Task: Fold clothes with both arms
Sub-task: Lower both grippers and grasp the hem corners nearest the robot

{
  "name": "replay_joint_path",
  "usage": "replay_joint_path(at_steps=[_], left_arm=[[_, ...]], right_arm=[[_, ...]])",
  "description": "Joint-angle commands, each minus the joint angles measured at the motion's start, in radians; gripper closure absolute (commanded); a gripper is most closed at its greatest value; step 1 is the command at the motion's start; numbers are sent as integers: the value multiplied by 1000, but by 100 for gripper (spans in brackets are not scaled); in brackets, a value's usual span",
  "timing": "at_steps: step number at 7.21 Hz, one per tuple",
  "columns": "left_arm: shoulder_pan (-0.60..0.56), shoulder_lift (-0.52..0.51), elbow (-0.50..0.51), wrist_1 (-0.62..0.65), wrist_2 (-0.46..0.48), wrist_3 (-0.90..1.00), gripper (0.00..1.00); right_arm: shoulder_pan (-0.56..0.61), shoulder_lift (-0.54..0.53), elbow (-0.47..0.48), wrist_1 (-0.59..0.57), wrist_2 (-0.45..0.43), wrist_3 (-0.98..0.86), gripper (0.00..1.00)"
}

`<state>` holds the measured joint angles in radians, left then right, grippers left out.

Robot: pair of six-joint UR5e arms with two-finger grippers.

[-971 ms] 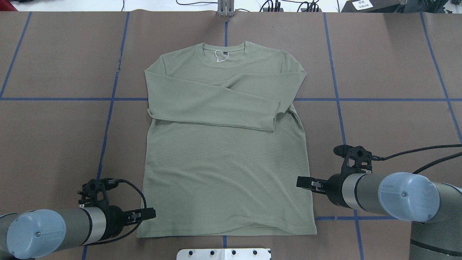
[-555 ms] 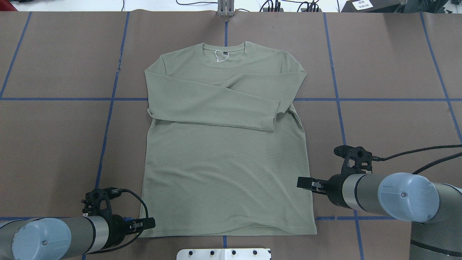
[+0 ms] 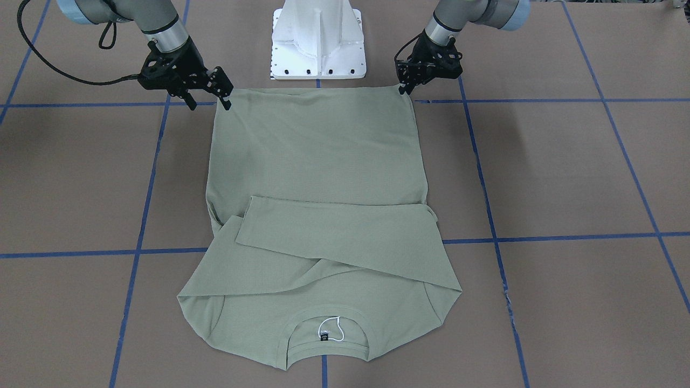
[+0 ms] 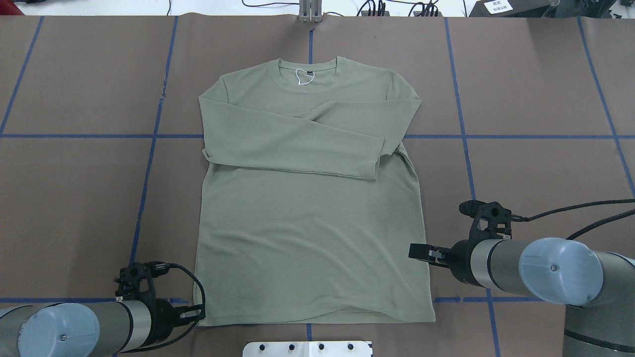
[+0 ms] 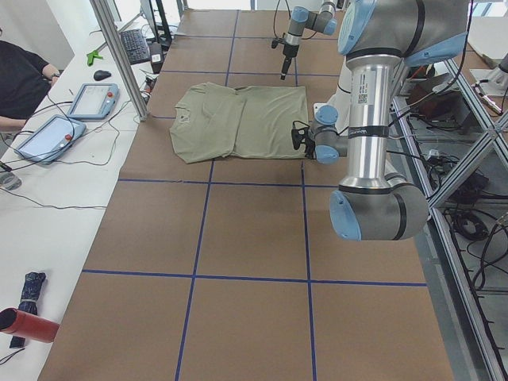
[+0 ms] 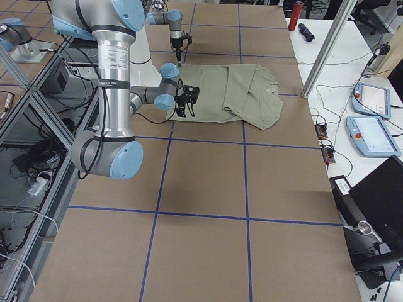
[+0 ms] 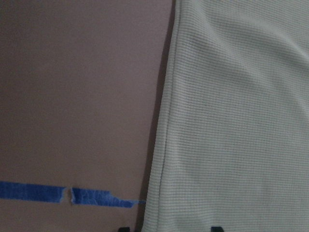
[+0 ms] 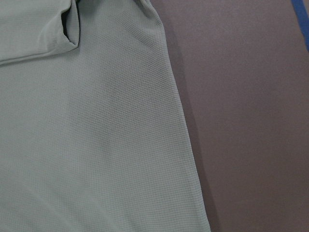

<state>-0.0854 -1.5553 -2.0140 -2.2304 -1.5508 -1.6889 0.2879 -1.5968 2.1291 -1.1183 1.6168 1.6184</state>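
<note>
The green shirt point(image 4: 307, 238) lies flat on the brown worktop point(image 4: 74, 198). Its neck point(image 4: 307, 67) is on the far side from the robot, and its hem point(image 4: 317, 317) is close to the white base point(image 3: 318, 43). Both sleeves point(image 4: 297, 146) are folded across the chest, one over the other. So I judge that the sleeve step is done and the step in hand is to take the lower part for a fold of the body.

The left fingers point(image 4: 198, 313) are low at the hem corner on the robot's left side. In the left wrist view the two tips are only partly open with the side edge of the shirt between them, and they hold nothing. The right fingers point(image 4: 412, 251) are at the lower part of the opposite side edge. They seem to hang above the cloth, not on it, and I cannot tell exactly how far from the hem. In the front-facing view they look spread apart and empty. The right wrist view shows only cloth and worktop, no tips.

For the next move, I think the right fingers must come down to their own hem corner to match the left. Then both pairs should close on the cloth and lift together toward the neck. The knit is soft, so a grip on one layer only, or at unequal places, would probably give a crooked fold.
</note>
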Motion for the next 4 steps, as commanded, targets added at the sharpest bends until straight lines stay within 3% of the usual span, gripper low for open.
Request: replay_joint_path(at_steps=[1,4], left_arm=[[6,1,-2,0,0,2,100],[-2,-6,-37,0,-23,9,100]], right_arm=[[-4,0,-9,0,-2,0,0],[-39,-3,-12,-2,-58,79,0]])
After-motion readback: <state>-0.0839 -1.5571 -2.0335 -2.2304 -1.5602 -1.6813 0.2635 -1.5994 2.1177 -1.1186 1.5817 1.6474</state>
